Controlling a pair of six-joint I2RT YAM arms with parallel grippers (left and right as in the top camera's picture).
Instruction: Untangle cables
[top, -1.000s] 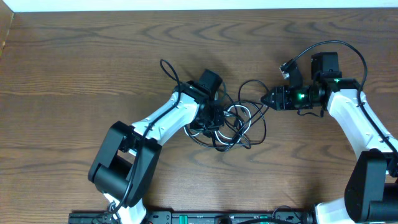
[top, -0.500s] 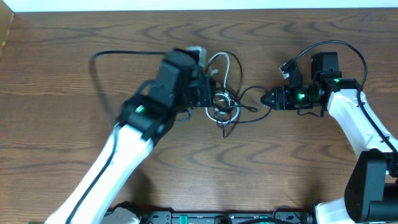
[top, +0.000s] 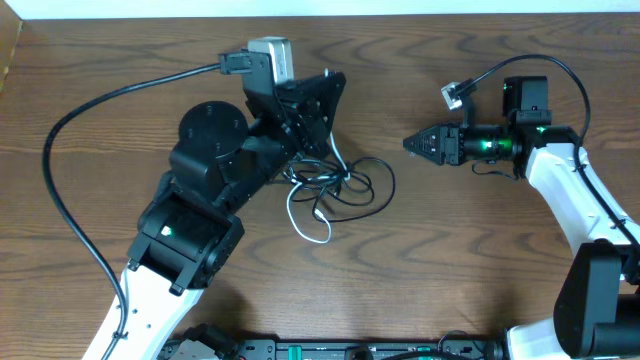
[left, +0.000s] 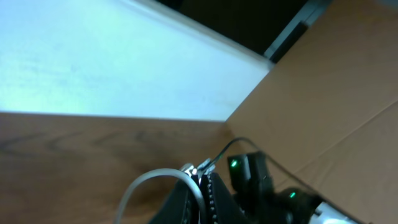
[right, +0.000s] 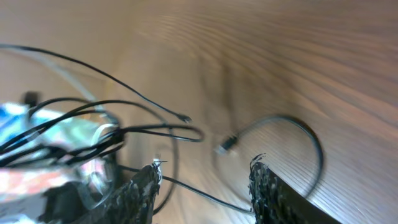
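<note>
The cables (top: 335, 188) form a loose tangle of thin black cords and one white loop (top: 305, 222) hanging in the air from my left gripper. My left arm is raised high, with its gripper (top: 330, 92) above the tangle. In the left wrist view that gripper (left: 204, 180) is shut on the white cable (left: 140, 185), which arcs out to the left. My right gripper (top: 412, 143) is open, right of the tangle and apart from it. In the right wrist view its fingers (right: 208, 165) are apart, with black cords (right: 93, 124) and a small plug end (right: 226, 144) beyond them.
A thick black robot wire (top: 70, 150) arcs over the left of the table from the left wrist. A cardboard wall (left: 336, 93) and a white wall (left: 93, 68) stand beyond the table.
My left arm has risen and swung up, lifting the tangle left and away from the right gripper. The black cord no longer reaches the right gripper, which has shifted slightly left.
</note>
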